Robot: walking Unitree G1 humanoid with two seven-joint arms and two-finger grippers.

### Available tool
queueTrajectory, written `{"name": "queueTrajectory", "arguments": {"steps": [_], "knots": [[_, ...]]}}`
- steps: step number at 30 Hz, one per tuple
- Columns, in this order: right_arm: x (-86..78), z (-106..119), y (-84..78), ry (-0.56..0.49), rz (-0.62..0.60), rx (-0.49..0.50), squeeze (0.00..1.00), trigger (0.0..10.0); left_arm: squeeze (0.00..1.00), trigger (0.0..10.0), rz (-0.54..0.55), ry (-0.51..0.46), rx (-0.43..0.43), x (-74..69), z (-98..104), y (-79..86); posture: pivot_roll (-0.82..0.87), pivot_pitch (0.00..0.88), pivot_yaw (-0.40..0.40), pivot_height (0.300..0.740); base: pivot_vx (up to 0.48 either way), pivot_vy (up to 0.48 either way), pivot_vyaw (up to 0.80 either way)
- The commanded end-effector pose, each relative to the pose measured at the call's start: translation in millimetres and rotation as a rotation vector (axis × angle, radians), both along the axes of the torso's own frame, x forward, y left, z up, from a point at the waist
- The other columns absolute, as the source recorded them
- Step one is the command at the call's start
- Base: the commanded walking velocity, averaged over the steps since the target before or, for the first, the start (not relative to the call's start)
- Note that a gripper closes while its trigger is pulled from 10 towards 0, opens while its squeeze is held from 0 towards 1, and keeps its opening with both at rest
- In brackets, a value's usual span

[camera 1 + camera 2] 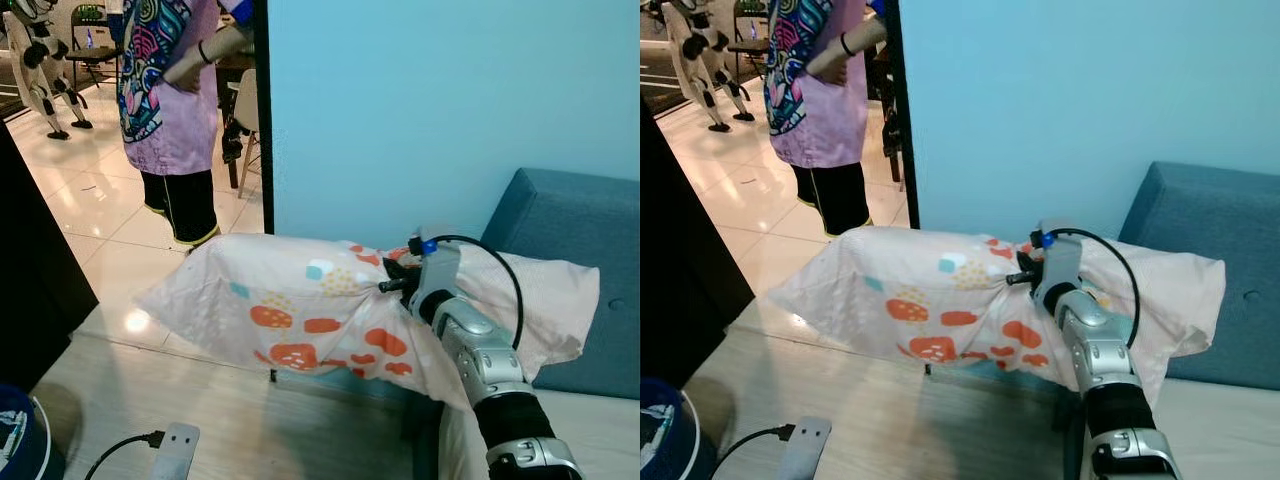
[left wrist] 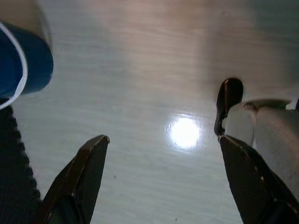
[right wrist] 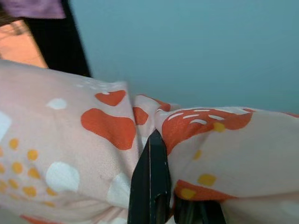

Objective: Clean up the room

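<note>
Pillow [image 1: 330, 305] hangs lifted beside the blue sofa [image 1: 570, 225], its fabric pinched in our closed right pincer [image 1: 395, 283]. We judge the carry step underway; next, lower it onto the sofa seat and release. Our left pincer [image 2: 163, 179] hangs open above the floor.

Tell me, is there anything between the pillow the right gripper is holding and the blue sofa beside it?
Nothing visible. The right gripper is pinched into the pillow, held up in front of the blue wall. The sofa lies right behind the pillow's far end, with no object between them. The person stands off to the left on the tiled floor.
</note>
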State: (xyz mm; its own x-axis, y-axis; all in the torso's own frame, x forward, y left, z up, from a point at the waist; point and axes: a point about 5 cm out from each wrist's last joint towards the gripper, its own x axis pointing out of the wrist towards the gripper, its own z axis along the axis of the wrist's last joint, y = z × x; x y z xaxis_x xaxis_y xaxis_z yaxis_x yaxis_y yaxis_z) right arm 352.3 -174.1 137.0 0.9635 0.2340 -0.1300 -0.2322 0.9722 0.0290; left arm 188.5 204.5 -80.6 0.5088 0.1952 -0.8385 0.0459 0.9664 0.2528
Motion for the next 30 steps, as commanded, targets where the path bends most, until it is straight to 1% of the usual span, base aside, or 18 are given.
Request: {"name": "queueTrajectory", "arguments": {"steps": [1, 2, 4, 8, 9, 14, 18, 22, 30], "knots": [[6.4, 20, -10.4, -0.097, -0.061, -0.006, 0.00, 10.0, 0.00, 10.0, -0.019, 0.004, 0.006, -1.4, 0, 2.0, 0.05, 0.000, -0.046, 0.725, 0.341, 0.000, 0.00], [7.3, 18, -14.6, -0.081, -0.092, -0.028, 0.00, 10.0, 0.00, 10.0, -0.019, 0.003, 0.005, -1.2, 0, 2.0, 0.05, 0.000, -0.046, 0.725, 0.341, 0.000, 0.00], [9.0, 16, -27.5, -0.054, -0.171, -0.058, 0.00, 10.0, 0.00, 10.0, -0.020, 0.001, 0.004, -0.7, 0, 2.1, 0.05, 0.000, -0.045, 0.725, 0.343, 0.000, -0.79], [9.4, 18, -33.2, -0.067, -0.197, -0.076, 0.00, 10.0, 0.00, 10.0, -0.020, 0.001, 0.005, -0.7, 0, 2.1, 0.05, 0.000, -0.045, 0.725, 0.343, 0.000, -0.78], [9.5, 19, -33.7, -0.070, -0.199, -0.078, 0.00, 10.0, 0.00, 10.0, -0.020, 0.001, 0.005, -0.7, 0, 2.2, 0.05, 0.000, -0.045, 0.725, 0.341, 0.000, -0.78], [10.5, 22, -33.4, -0.087, -0.195, -0.088, 0.00, 10.0, 0.00, 10.0, -0.021, 0.002, 0.005, -0.2, 0, 1.8, 0.05, 0.000, -0.047, 0.725, 0.343, 0.000, 0.00], [11.3, 22, -28.8, -0.093, -0.177, -0.093, 0.00, 10.0, 0.00, 10.0, -0.020, 0.000, 0.005, 0.1, 0, 1.2, 0.05, 0.000, -0.048, 0.725, 0.322, 0.000, 0.00], [11.5, 22, -27.6, -0.093, -0.170, -0.095, 0.00, 10.0, 0.00, 10.0, -0.024, -0.001, 0.008, 0.3, 0, 1.0, 0.05, 0.000, -0.049, 0.725, 0.279, 0.000, 0.00], [10.4, 22, -26.9, -0.100, -0.140, -0.095, 0.00, 10.0, 0.00, 10.0, -0.031, 0.000, 0.020, 0.2, 0, 0.9, 0.04, 0.000, -0.048, 0.725, 0.000, 0.000, 0.00]]}}
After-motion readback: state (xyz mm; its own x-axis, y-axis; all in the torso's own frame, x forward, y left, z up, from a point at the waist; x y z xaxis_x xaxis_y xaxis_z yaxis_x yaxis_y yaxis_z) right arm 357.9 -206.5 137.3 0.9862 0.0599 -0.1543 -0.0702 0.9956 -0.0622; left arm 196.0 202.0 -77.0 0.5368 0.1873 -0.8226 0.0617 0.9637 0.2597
